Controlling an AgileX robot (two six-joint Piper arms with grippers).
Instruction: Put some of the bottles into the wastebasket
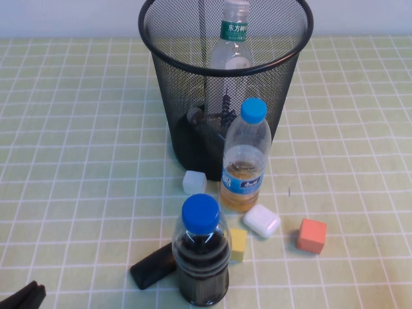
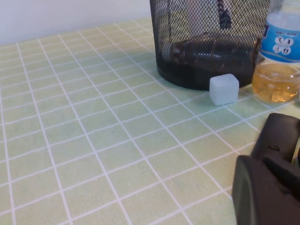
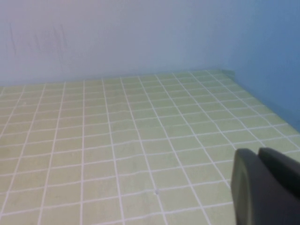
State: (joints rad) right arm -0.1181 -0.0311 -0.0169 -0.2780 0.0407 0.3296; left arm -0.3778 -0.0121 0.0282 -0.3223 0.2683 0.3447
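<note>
The wastebasket (image 1: 225, 84) stood at the far middle of the tabletop (image 1: 77, 129) in the high view, and a clear bottle (image 1: 232, 38) with a green neck label and white cap stood upright inside it, seen over the rim and through the mesh. Dark shapes lay at the basket's bottom, too unclear to name. Just before the basket stood a blue-capped bottle (image 1: 245, 158) of amber liquid, with a white cube (image 1: 194, 181) beside it. Nearer were a white case (image 1: 261, 220), an orange block (image 1: 311, 235), a yellow block (image 1: 238, 243), a dark-liquid bottle (image 1: 203, 257) and a black bar (image 1: 153, 265). The left gripper (image 1: 24, 297) showed at the near left corner, fingers shut and empty.

In the left wrist view, the left gripper (image 2: 267, 183) hovered low over the tabletop, well short of the cube (image 2: 224, 89) and basket (image 2: 206, 42).

In the right wrist view, the right gripper (image 3: 265, 187) was over bare tabletop (image 3: 117, 140), fingers closed on nothing.
</note>
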